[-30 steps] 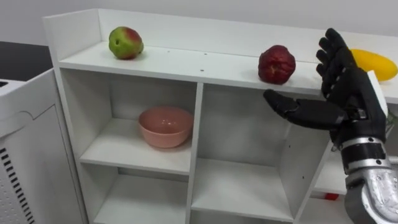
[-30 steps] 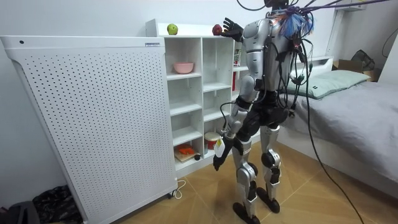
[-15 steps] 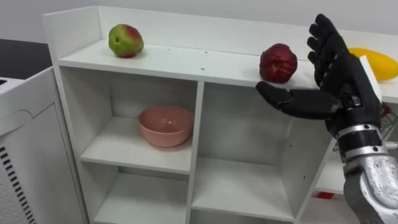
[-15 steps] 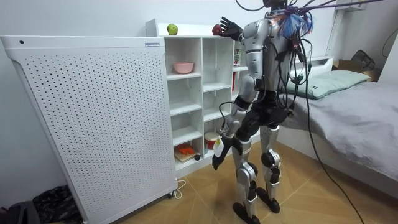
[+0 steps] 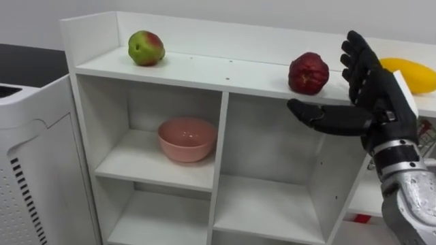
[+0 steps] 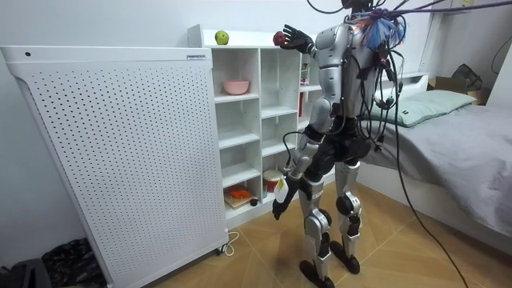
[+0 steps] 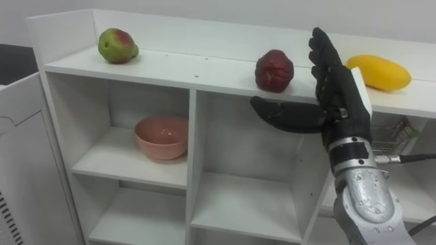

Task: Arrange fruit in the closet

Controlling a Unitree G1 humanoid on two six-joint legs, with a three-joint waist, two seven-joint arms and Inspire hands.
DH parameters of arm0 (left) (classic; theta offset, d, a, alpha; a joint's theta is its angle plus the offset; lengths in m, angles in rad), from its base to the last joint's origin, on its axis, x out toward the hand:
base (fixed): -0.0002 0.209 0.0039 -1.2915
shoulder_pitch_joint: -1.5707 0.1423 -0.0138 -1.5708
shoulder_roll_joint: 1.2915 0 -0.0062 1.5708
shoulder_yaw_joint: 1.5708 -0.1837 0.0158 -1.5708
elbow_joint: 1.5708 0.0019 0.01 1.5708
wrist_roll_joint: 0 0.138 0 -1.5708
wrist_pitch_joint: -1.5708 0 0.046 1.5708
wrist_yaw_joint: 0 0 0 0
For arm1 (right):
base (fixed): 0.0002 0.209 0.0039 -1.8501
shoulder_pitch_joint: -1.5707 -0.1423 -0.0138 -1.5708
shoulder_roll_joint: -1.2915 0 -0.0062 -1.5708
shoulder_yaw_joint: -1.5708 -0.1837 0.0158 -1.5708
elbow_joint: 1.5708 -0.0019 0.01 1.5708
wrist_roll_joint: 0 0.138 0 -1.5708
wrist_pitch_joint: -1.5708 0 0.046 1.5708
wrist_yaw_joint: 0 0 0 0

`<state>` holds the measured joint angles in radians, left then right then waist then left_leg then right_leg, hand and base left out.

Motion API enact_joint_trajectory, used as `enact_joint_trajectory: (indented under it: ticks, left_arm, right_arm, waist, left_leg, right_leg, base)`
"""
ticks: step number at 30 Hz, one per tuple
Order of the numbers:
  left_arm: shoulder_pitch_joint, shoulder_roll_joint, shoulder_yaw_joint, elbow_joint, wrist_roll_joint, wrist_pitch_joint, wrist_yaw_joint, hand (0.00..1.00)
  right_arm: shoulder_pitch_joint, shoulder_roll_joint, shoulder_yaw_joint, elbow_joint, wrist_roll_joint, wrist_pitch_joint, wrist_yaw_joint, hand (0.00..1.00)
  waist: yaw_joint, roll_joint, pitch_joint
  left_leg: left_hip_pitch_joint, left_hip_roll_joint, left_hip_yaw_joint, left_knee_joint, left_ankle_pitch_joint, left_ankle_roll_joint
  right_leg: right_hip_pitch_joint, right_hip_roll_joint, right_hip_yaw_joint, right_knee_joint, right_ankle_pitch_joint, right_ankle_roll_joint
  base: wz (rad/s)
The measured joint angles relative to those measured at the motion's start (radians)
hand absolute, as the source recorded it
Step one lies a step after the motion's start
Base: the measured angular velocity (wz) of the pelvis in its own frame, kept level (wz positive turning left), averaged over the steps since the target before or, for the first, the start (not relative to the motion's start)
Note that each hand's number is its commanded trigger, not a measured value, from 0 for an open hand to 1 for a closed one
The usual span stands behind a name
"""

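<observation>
Three fruits lie on the top board of the white closet (image 5: 204,68): a green-red apple (image 5: 146,47) at the left, a dark red fruit (image 5: 308,73) in the middle and a yellow mango (image 5: 410,74) at the right. My right hand (image 5: 371,95) is raised just right of the red fruit, open, fingers straight up and thumb stretched out below the shelf edge; it holds nothing. In the room view my left hand (image 6: 279,204) hangs low beside my leg while I stand before the closet (image 6: 240,120).
A pink bowl (image 5: 187,139) sits in the upper left compartment. A white perforated panel (image 6: 120,152) stands left of the closet. Items lie on the lowest shelf (image 6: 240,194). A bed (image 6: 464,136) stands behind me.
The eye view has shifted slightly, so the shelf appears further right. My right hand stays open near the red fruit, a little lower than half a second ago.
</observation>
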<state>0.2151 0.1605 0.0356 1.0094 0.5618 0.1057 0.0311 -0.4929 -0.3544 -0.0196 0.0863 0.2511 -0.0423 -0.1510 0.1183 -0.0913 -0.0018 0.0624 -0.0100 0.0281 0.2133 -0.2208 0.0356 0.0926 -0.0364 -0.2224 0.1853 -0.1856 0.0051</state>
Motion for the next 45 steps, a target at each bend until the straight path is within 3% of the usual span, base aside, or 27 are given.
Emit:
enact_joint_trajectory:
  ticks: [2, 7, 18, 19, 20, 21, 22, 37, 45]
  left_arm:
    - [0.000, 0.005, 0.000, -0.001, 0.000, 0.000, 0.001, 0.00]
    - [0.001, 0.009, 0.000, -0.016, 0.000, 0.003, 0.002, 0.00]
    - [-0.002, 0.009, -0.001, -0.021, 0.001, 0.006, 0.003, 0.00]
    - [-0.002, 0.009, -0.001, -0.022, 0.001, 0.007, 0.003, 0.00]
    - [-0.002, 0.009, -0.001, -0.024, 0.001, 0.010, 0.003, 0.00]
    - [-0.002, 0.009, -0.001, -0.026, 0.001, 0.012, 0.003, 0.00]
    - [-0.002, 0.009, -0.001, -0.029, 0.001, 0.016, 0.004, 0.00]
    - [0.018, 0.008, 0.000, -0.046, 0.000, 0.028, 0.005, 0.00]
    - [0.014, 0.008, 0.000, -0.048, 0.000, 0.027, 0.008, 0.00]
  right_arm:
    - [0.000, -0.003, 0.000, 0.010, 0.007, 0.000, 0.000, 0.00]
    - [-0.001, -0.003, 0.003, 0.015, 0.007, 0.001, 0.003, 0.00]
    - [-0.055, -0.007, 0.044, 0.025, 0.015, 0.001, 0.035, 0.00]
    - [-0.058, -0.007, 0.046, 0.025, 0.015, 0.001, 0.038, 0.09]
    - [-0.060, -0.007, 0.048, 0.025, 0.015, 0.001, 0.041, 0.26]
    - [-0.061, -0.007, 0.049, 0.025, 0.015, 0.001, 0.043, 0.88]
    - [-0.063, -0.007, 0.053, 0.025, 0.014, 0.001, 0.045, 1.00]
    - [-0.080, -0.007, 0.067, 0.025, -0.027, 0.014, 0.067, 1.00]
    - [-0.094, -0.013, 0.072, 0.046, -0.020, 0.014, 0.078, 1.00]
  waist:
    - [0.001, -0.010, 0.0034]
    - [0.001, -0.015, 0.0022]
    - [0.003, -0.009, 0.0053]
    - [0.003, -0.009, 0.0053]
    - [0.003, -0.008, 0.0052]
    - [0.004, -0.008, 0.0052]
    - [0.005, -0.008, 0.0051]
    - [0.024, -0.010, -0.0007]
    - [0.019, -0.008, 0.0027]
  left_leg:
    - [0.001, 0.002, 0.000, 0.001, 0.000, 0.000]
    - [-0.007, 0.002, 0.002, 0.000, 0.000, 0.000]
    - [-0.001, -0.001, 0.011, -0.008, 0.000, 0.000]
    - [0.000, -0.002, 0.011, -0.008, 0.000, 0.000]
    - [0.000, -0.002, 0.011, -0.008, 0.000, 0.000]
    - [0.000, -0.002, 0.011, -0.008, 0.000, 0.000]
    - [0.000, -0.001, 0.011, -0.008, 0.000, 0.000]
    - [0.000, -0.001, 0.010, -0.008, 0.000, 0.000]
    - [0.001, -0.001, -0.004, -0.007, 0.000, 0.000]
  right_leg:
    - [0.003, 0.000, 0.000, 0.000, 0.000, 0.000]
    - [-0.004, 0.000, 0.000, 0.002, 0.000, -0.001]
    - [-0.007, 0.002, -0.001, 0.000, 0.001, -0.001]
    - [-0.008, 0.002, -0.001, 0.000, 0.001, -0.001]
    - [-0.008, 0.002, -0.001, 0.000, 0.001, -0.001]
    - [-0.008, 0.002, -0.002, 0.000, 0.001, -0.001]
    - [-0.008, 0.002, -0.002, 0.000, 0.001, -0.001]
    - [-0.002, 0.001, -0.007, 0.000, 0.001, -0.001]
    - [0.006, -0.002, -0.030, -0.002, 0.001, -0.001]
  base:
    - [0.00]
    - [0.00]
    - [-0.02]
    - [0.00]
    - [0.00]
    - [0.00]
    - [0.00]
    - [0.00]
    - [0.04]
